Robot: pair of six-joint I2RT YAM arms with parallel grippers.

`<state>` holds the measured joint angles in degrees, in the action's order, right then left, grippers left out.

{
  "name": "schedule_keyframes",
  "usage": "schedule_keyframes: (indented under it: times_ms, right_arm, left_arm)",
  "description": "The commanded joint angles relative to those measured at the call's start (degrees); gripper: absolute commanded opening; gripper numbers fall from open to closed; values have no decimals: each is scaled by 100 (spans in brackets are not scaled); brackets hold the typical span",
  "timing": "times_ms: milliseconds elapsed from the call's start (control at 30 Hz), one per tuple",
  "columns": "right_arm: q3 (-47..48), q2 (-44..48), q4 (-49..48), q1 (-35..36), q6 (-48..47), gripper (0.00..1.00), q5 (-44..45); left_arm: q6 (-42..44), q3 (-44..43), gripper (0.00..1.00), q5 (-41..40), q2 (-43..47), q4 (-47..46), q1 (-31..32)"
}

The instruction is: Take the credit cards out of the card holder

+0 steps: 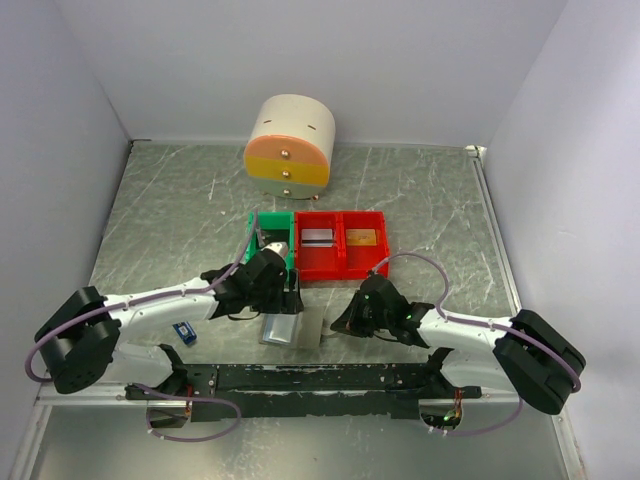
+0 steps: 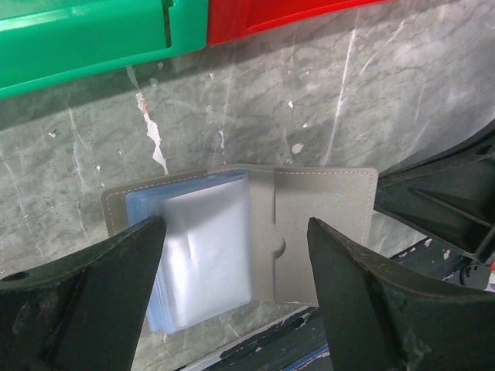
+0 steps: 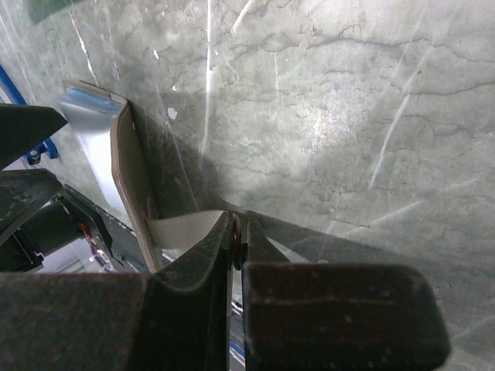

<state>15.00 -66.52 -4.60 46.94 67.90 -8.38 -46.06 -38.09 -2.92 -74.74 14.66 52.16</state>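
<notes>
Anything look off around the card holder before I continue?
Nothing is spilled or damaged. The card holder lies open right at the near edge of the table, its right flap pinched by the right gripper. The left gripper hangs open over the credit cards. The tabletop carries white scuffs.

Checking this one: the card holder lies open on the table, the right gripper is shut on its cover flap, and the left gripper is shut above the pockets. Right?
No. The left gripper is open, not shut: the left wrist view shows its jaws spread wide above the pockets. The card holder does lie open on the table, the right gripper shut on its flap.
</notes>
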Motion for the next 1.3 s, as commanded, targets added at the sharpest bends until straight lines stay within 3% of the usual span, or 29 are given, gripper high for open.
schedule_keyframes:
  times_ms: [0, 367, 800, 1267]
  right_arm:
    - [149, -43, 61, -10, -88, 0, 60]
    - [169, -48, 43, -18, -74, 0, 47]
    - [170, -106, 22, -16, -70, 0, 38]
    - [138, -104, 12, -12, -51, 0, 37]
  left_arm:
    - [80, -28, 87, -62, -19, 9, -32]
    - [163, -147, 88, -351, 154, 320, -42]
    - [73, 84, 85, -89, -37, -9, -40]
    - [19, 138, 70, 324, 143, -255, -45]
